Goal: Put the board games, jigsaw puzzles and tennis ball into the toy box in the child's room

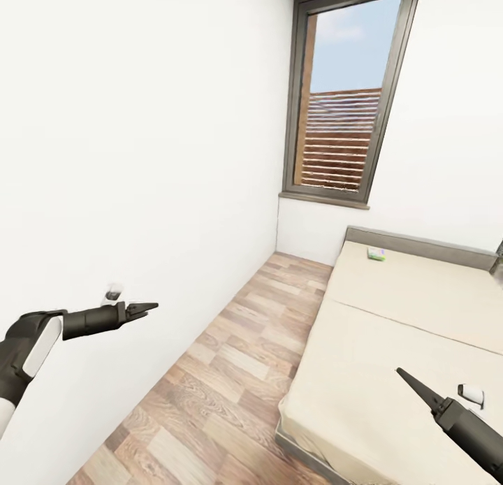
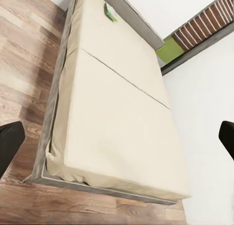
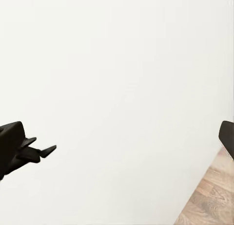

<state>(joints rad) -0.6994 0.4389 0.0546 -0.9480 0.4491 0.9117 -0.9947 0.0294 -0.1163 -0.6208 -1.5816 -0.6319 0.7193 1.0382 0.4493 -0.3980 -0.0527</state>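
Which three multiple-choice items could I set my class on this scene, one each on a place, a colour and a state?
1. Where does the green board game lie?
A. On the floor
B. On the bed, near its far end
C. On the window sill

2. What colour is the mattress?
A. Cream-beige
B. Dark blue
C. Red

3. In what state is the left gripper?
A. Shut on the board game
B. Shut on a ball
C. Open and empty

Answers:
1 B: the head view shows it on the mattress close to the grey end frame.
2 A: both the head and left wrist views show a pale cream top.
3 C: the left wrist view shows its fingers far apart with nothing between them.
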